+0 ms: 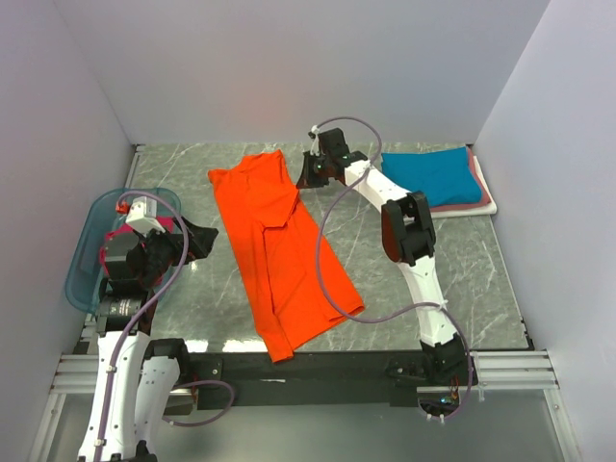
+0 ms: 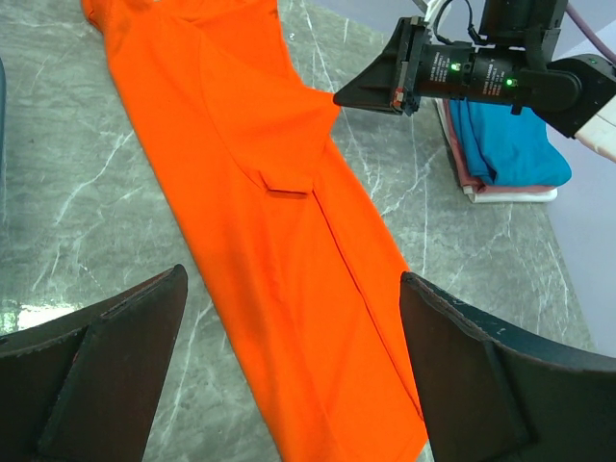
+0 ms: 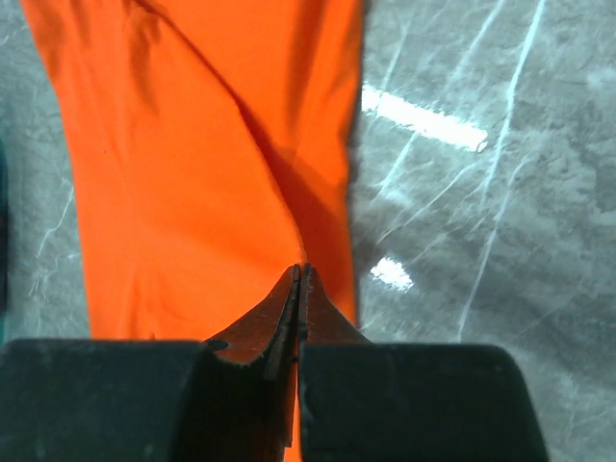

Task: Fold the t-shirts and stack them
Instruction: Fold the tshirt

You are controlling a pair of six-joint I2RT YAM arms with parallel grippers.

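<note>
No legible text, label, brand, number or sign found. Surfaces checked: orange tee (image 1: 279, 250), folded tees (image 1: 433, 178), tub (image 1: 82, 260), table (image 1: 462, 260), left arm (image 1: 125, 366) and right arm (image 1: 414, 241). Any marking on the arm housings is too small to read in all three views.

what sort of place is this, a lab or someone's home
Most likely a robotics lab cell, not a home: plain white walls box in a marble-patterned table, a left arm and right arm are bolted at its near edge, and an orange t-shirt lies spread near a stack of folded tees.
</note>
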